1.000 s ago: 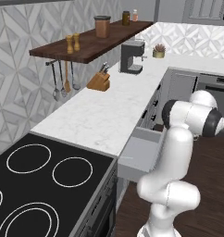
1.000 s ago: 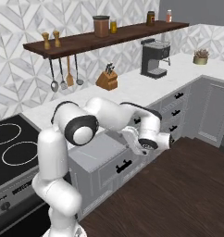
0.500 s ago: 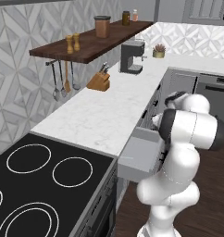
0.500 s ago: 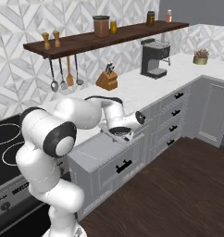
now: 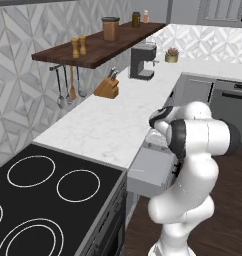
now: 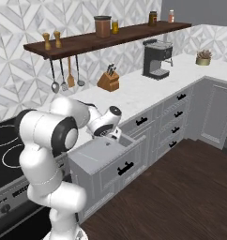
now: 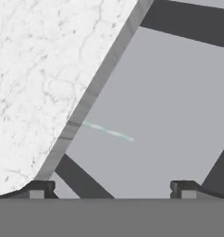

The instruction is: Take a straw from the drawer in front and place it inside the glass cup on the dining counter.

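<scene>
Item: pale translucent straw (image 7: 108,131), lying mid-frame on the open drawer (image 7: 169,115) floor beside the marble surface (image 7: 44,69); claw (image 7: 112,187) wide and empty above it; best lowered centred, fingers straddling the straw crosswise before closing.

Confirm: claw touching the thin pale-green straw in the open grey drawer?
Apart. Hand view: open claw tips frame bare drawer floor, straw lying clear ahead.
</scene>
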